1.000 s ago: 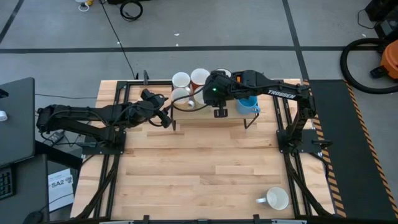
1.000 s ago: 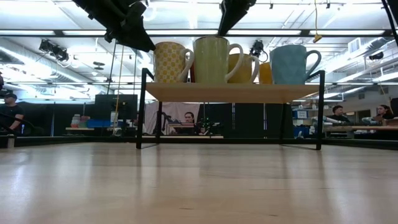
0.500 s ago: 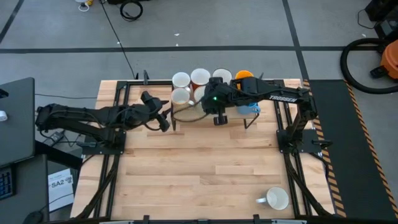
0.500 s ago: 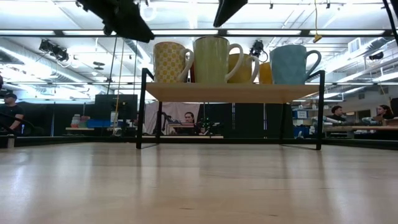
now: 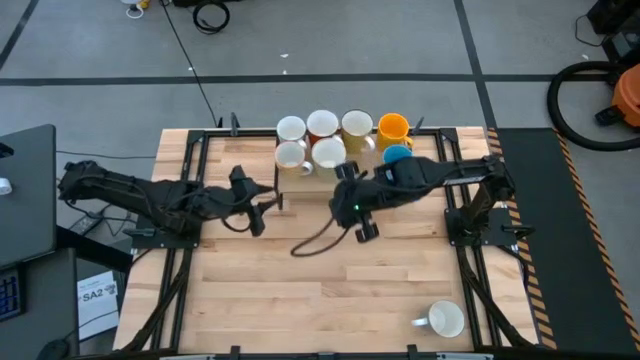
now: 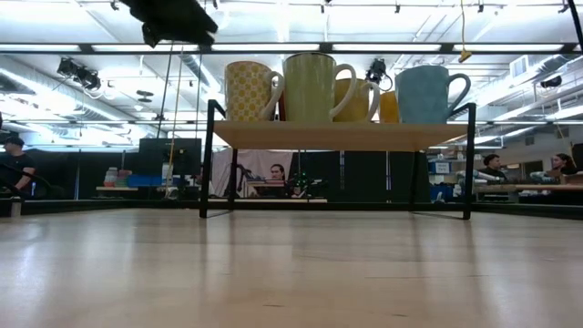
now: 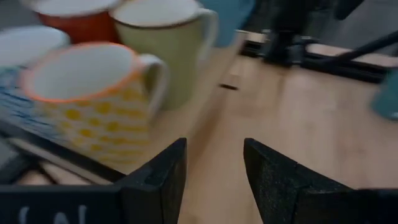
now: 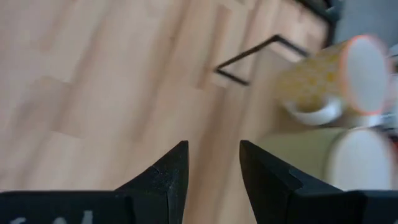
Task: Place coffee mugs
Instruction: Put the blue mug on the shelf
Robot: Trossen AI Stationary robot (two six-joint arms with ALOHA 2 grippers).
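Several mugs stand on a raised wooden shelf point(image 5: 303, 179) point(image 6: 337, 135) at the table's far edge. They include white ones point(image 5: 290, 129), an orange-yellow one point(image 5: 393, 127), a light blue one point(image 5: 397, 155) point(image 6: 426, 94), a yellow-patterned one point(image 6: 248, 91) point(image 7: 93, 102) point(image 8: 326, 81) and a larger pale yellow-green one point(image 6: 311, 87) point(image 7: 165, 46). Another white mug point(image 5: 445, 320) sits on the table near its near right corner. My left gripper point(image 5: 255, 212) point(image 7: 214, 168) hovers open and empty just left of the shelf's near left corner. My right gripper point(image 5: 362, 226) point(image 8: 213, 165) is open and empty over the table in front of the shelf.
The shelf stands on a thin black metal frame point(image 6: 211, 159) with open space beneath it. A dark cable loop point(image 5: 315, 240) hangs below the right arm over the table's middle. Bare wood stretches from the shelf to the near edge point(image 5: 320, 300).
My right gripper has drawn back from over the shelf toward the table's near edge and has left the low view. My left gripper has also moved back toward the near edge. The mugs on the shelf have stayed in place.
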